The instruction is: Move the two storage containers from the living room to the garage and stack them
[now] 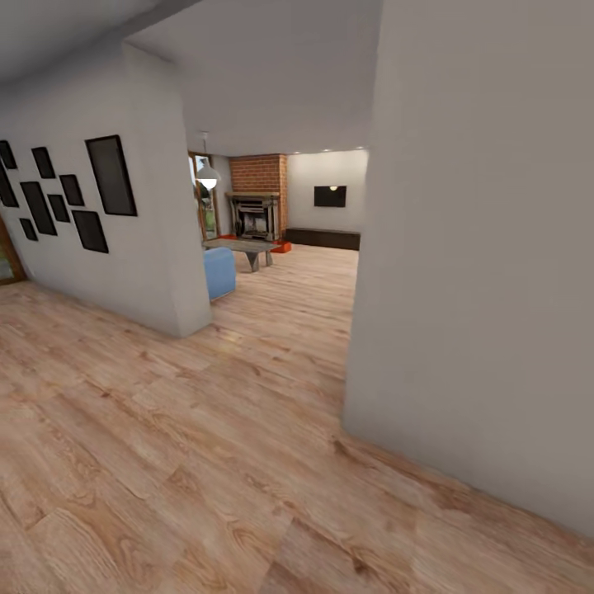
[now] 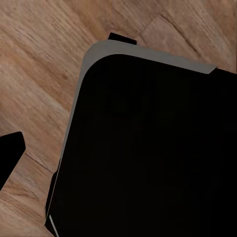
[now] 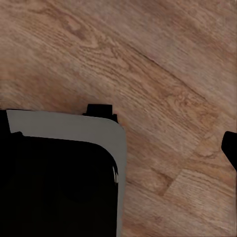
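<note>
Far down the opening, in the living room, a low orange-red hearth slab (image 1: 281, 247) lies at the foot of the brick fireplace (image 1: 256, 216). A second small orange-red patch (image 1: 225, 237) shows at the fireplace's left, too small to identify. In the left wrist view one dark fingertip (image 2: 10, 154) hangs over the plank floor beside my black base (image 2: 148, 148). The right wrist view likewise shows a single dark fingertip (image 3: 230, 147) above the planks, next to the base's grey-rimmed corner (image 3: 64, 168). Nothing is visible in either gripper.
A white wall corner (image 1: 186, 280) with black picture frames (image 1: 111, 175) stands at the left, and a broad white wall (image 1: 470, 289) at the right, with a passage between. A blue sofa (image 1: 219, 272), a grey coffee table (image 1: 247, 247) and a pendant lamp (image 1: 207, 176) lie ahead.
</note>
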Motion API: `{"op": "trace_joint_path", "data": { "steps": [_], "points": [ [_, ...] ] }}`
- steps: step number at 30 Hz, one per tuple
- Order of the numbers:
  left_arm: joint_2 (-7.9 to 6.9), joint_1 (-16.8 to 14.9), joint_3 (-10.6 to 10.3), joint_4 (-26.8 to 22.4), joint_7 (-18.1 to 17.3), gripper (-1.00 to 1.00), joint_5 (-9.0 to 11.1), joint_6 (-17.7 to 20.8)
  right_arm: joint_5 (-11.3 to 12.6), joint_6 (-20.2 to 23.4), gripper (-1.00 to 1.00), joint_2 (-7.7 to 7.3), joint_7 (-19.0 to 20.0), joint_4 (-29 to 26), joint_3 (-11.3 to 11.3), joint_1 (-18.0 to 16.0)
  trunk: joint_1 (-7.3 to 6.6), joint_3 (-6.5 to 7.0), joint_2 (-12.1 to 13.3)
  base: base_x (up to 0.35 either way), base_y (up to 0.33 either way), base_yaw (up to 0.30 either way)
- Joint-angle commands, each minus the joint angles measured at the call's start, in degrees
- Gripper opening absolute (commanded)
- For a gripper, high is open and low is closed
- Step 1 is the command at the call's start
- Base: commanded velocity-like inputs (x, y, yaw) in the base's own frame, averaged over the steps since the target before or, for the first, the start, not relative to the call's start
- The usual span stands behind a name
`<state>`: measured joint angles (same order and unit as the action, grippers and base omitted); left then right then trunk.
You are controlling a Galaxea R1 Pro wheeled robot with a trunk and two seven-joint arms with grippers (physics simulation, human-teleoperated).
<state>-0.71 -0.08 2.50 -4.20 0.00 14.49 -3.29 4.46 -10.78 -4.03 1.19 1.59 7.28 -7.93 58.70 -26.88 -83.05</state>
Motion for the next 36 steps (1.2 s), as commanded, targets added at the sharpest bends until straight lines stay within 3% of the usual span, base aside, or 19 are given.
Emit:
{"op": "trace_joint_path", "data": {
  "steps": [1,22,36],
  "points": [
    [0.01,-0.01,0.23,-0.02,0.00,1.00,0.10,-0.10,0.47,-0.32,1.00,-0.06,0.13,0.17,0.45,-0.07,0.03,-0.05,-0.02,0.321,0.000,0.273],
    [0.01,-0.01,0.23,-0.02,0.14,1.00,0.10,-0.13,0.28,0.14,1.00,-0.46,0.13,0.17,0.70,-0.07,0.03,-0.05,-0.02,0.321,0.000,0.270],
    [0.02,-0.01,0.35,-0.02,0.49,1.00,0.12,-0.23,0.26,0.06,1.00,0.08,0.13,0.16,0.73,-0.06,0.03,-0.05,-0.02,0.321,0.000,0.028]
  ]
}}
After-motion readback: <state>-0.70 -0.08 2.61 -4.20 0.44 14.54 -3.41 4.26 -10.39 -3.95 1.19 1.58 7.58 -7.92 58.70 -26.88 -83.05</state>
